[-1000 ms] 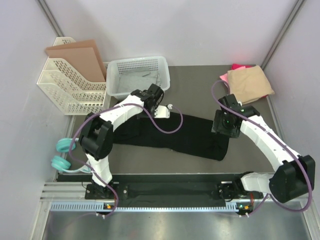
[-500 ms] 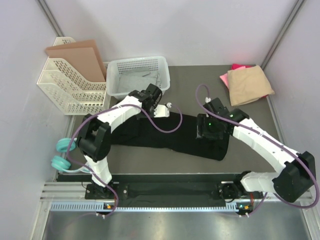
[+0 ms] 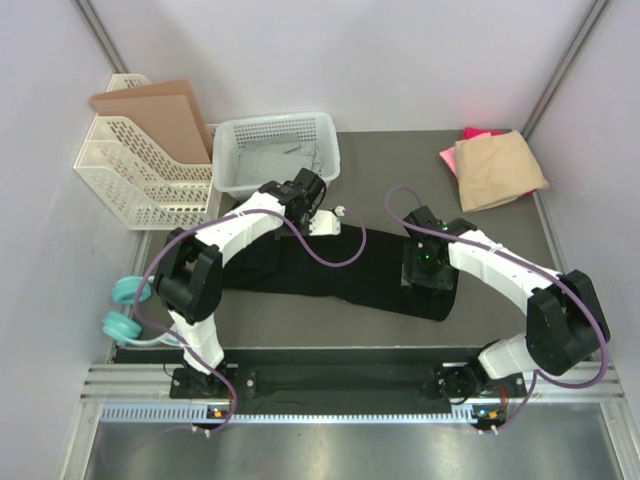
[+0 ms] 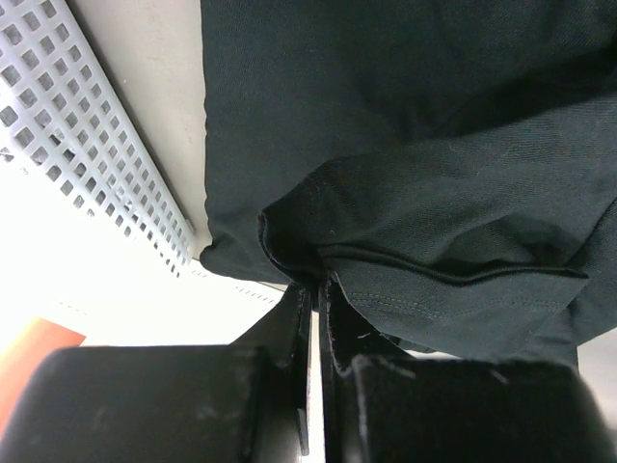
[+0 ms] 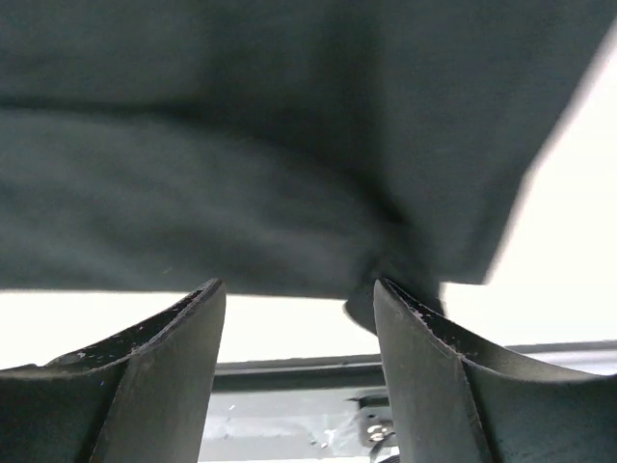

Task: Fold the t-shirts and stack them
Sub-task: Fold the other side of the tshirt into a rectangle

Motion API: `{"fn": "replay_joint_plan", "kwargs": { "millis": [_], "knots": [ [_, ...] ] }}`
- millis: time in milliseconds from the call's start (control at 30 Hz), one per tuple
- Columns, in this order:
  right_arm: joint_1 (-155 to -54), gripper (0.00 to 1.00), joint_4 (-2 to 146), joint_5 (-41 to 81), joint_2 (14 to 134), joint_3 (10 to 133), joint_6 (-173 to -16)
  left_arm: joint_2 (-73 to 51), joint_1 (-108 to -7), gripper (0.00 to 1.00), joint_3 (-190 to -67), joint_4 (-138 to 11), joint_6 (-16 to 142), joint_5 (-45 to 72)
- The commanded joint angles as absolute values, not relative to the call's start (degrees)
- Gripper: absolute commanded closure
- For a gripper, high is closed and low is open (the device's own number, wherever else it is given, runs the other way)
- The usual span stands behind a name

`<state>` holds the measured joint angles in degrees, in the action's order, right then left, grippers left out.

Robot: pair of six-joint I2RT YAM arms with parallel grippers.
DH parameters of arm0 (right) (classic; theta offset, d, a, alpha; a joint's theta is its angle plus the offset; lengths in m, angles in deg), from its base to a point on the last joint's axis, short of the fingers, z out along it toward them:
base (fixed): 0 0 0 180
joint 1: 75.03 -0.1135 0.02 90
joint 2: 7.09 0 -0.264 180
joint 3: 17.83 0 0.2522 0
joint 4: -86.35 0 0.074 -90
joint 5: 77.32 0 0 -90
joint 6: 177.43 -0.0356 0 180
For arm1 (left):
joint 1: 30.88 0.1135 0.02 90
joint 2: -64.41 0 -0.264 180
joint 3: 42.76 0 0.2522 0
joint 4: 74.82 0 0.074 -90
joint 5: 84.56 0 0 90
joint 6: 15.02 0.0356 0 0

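The black t-shirt point(image 3: 330, 270) lies spread in a long band across the dark table mat. My left gripper point(image 3: 320, 220) is at its far edge. In the left wrist view the gripper point(image 4: 314, 286) is shut on a fold of the black t-shirt point(image 4: 424, 145). My right gripper point(image 3: 428, 268) hovers over the shirt's right part. In the right wrist view it point(image 5: 299, 294) is open and empty, with the black cloth point(image 5: 270, 154) just past the fingertips point(image 5: 198, 318). The folded tan t-shirt point(image 3: 498, 168) lies at the far right on the pink t-shirt point(image 3: 478, 133).
A white mesh basket point(image 3: 277, 150) stands at the back, just behind my left gripper; its wall shows in the left wrist view point(image 4: 87, 145). A white file rack point(image 3: 140, 185) with brown cardboard sheets point(image 3: 155, 115) stands far left. Teal headphones point(image 3: 125, 308) lie off the mat's left edge.
My right arm has shifted slightly left and come lower over the shirt's right part. My left arm has stayed in place, still holding the shirt.
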<state>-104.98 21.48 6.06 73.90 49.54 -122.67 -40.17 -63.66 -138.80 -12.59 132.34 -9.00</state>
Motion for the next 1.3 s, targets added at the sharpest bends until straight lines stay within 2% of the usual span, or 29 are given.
{"fn": "replay_joint_plan", "kwargs": {
  "millis": [0, 467, 633, 800, 967, 1067, 1167, 1267],
  "knots": [
    [-101.9, 0.37, 19.7, -0.9, 71.9, 50.9, -122.8, -38.5, -63.8, 1.0, -139.8, -13.0, 133.3, -9.2],
    [-90.9, 0.37, 29.1, 6.3, 79.4, 44.4, -117.2, -35.6, -63.8, 1.0, -137.6, -13.9, 134.3, -10.4],
    [-90.7, 0.4, 28.7, 5.1, 82.0, 48.5, -117.0, -36.0, -63.8, 1.0, -137.6, -14.0, 134.2, -10.6],
    [-90.6, 0.4, 27.8, 1.9, 79.4, 54.5, -117.3, -35.9, -63.8, 1.0, -137.5, -13.8, 134.2, -10.7],
    [-90.6, 0.41, 28.7, 4.0, 84.3, 56.7, -116.6, -35.2, -63.8, 1.0, -137.6, -13.9, 134.3, -11.1],
    [-90.4, 0.42, 28.9, -1.3, 86.7, 57.5, -117.1, -35.0, -63.7, 1.0, -138.2, -14.0, 134.6, -11.0],
    [-92.2, 0.44, 25.7, -7.5, 82.1, 59.3, -119.9, -35.7, -63.8, 1.0, -140.7, -14.0, 134.2, -9.5],
    [-96.5, 0.43, 23.6, -6.4, 74.5, 61.3, -121.8, -37.8, -63.8, 1.0, -143.7, -13.4, 134.3, -7.8]
  ]
}}
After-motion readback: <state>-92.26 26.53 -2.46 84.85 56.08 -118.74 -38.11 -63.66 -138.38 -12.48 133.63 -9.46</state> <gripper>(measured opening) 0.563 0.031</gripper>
